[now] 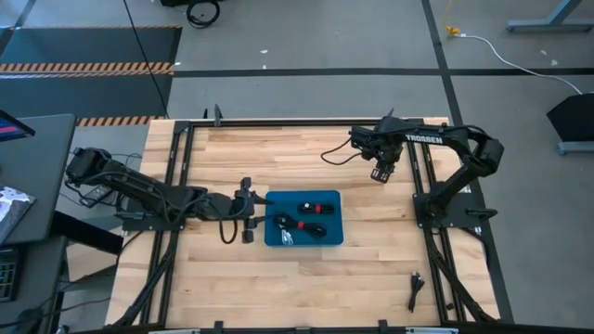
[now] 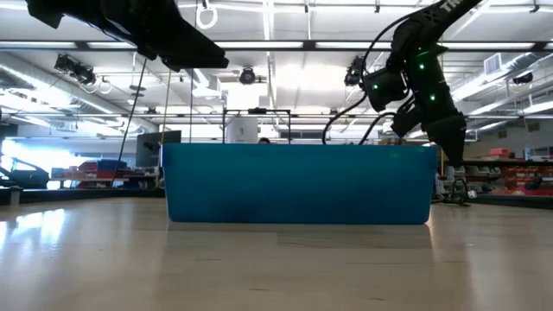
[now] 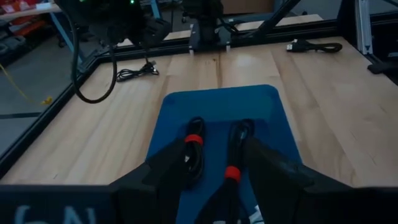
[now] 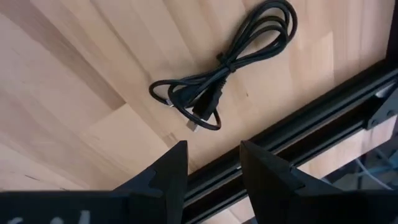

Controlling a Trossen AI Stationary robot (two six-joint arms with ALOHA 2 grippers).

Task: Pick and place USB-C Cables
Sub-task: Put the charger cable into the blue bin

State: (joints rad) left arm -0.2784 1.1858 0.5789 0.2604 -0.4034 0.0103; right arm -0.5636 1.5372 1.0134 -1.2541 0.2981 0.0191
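A blue tray (image 1: pixel 329 232) lies mid-table and holds two coiled black USB-C cables with red ties (image 1: pixel 316 206) (image 1: pixel 302 224). In the left wrist view the same two cables (image 3: pixel 194 152) (image 3: pixel 238 137) lie side by side on the tray floor (image 3: pixel 217 102). My left gripper (image 1: pixel 251 211) (image 3: pixel 217 146) is open at the tray's left edge, pointing right, with one cable's end showing between its fingers. My right gripper (image 1: pixel 380 173) (image 4: pixel 212 149) is open above the far right of the table. A loose black cable (image 4: pixel 217 74) (image 1: pixel 339 153) lies on the wood beside it.
Another black cable (image 1: pixel 415 290) (image 3: pixel 314 46) lies near the table's near right corner. Black frame rails (image 4: pixel 298 134) run along the table's sides under each arm. In the low view the tray wall (image 2: pixel 298 183) hides what is in the tray. Bare wood lies near and far of the tray.
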